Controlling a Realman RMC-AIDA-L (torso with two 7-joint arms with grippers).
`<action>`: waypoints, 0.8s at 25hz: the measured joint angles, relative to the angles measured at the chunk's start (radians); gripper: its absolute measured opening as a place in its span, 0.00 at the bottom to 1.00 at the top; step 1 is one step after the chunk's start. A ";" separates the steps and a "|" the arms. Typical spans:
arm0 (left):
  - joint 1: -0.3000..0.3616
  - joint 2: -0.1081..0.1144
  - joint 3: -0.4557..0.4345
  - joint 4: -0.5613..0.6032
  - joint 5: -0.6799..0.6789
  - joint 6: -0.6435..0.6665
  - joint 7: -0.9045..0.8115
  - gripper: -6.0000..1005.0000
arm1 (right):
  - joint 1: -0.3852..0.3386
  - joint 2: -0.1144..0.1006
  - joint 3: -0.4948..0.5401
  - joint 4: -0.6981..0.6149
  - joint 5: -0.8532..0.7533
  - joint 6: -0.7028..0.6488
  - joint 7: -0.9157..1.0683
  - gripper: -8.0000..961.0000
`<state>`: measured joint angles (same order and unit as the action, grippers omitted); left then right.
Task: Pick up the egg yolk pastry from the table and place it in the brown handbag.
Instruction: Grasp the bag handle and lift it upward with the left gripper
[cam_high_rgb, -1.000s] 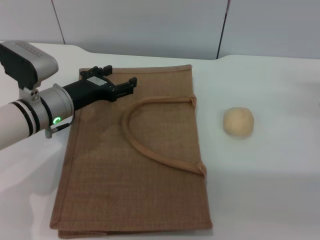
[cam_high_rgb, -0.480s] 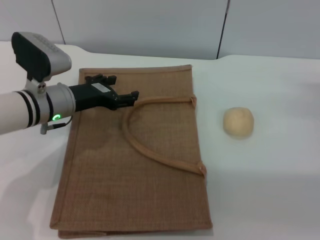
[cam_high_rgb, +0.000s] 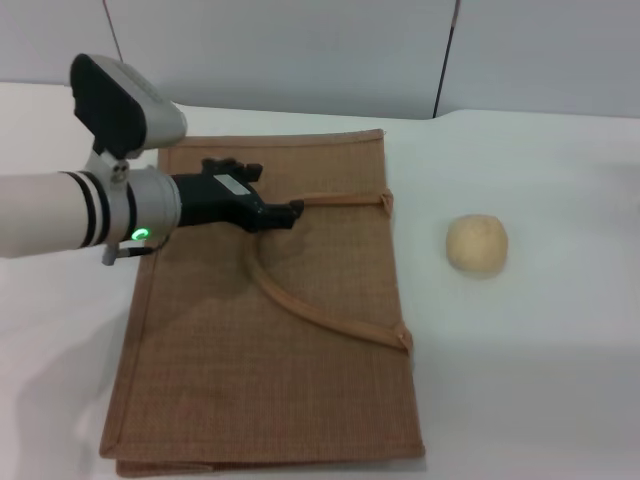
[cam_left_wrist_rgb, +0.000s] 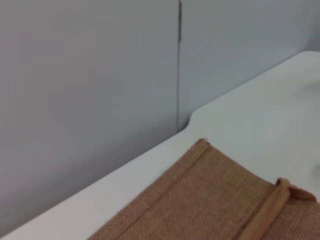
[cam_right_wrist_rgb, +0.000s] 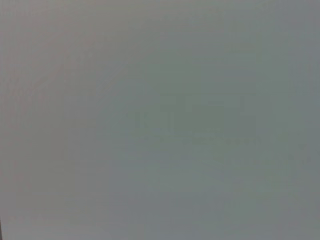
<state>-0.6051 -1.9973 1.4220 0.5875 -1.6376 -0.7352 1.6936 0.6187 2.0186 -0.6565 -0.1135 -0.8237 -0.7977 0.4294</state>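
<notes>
A white table (cam_high_rgb: 540, 380) runs back to a pale grey panelled wall (cam_high_rgb: 300, 50). The bag (cam_high_rgb: 270, 400) lies flat on it, its handle (cam_high_rgb: 320, 315) arching across the top face. The left gripper (cam_high_rgb: 285, 213) hangs over the bag's far half, at the top of the handle's arch; its fingers are apart. The pastry (cam_high_rgb: 477, 243) sits on the bare table just beside the bag's right edge, well apart from that gripper. The bag looks closed and flat, so its inside is hidden. The right gripper is nowhere in sight.
</notes>
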 joint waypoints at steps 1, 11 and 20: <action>-0.002 -0.004 0.000 0.001 0.018 0.001 -0.011 0.88 | 0.000 0.000 0.000 0.000 0.000 0.000 0.000 0.93; -0.007 -0.008 0.000 0.004 0.098 0.026 -0.095 0.88 | 0.000 0.000 0.003 0.000 0.000 0.000 0.001 0.93; -0.007 -0.008 0.000 0.004 0.099 0.052 -0.111 0.86 | 0.002 0.000 0.003 0.000 0.000 0.000 0.002 0.93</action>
<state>-0.6120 -2.0048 1.4219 0.5912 -1.5382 -0.6829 1.5821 0.6210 2.0186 -0.6535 -0.1135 -0.8236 -0.7977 0.4310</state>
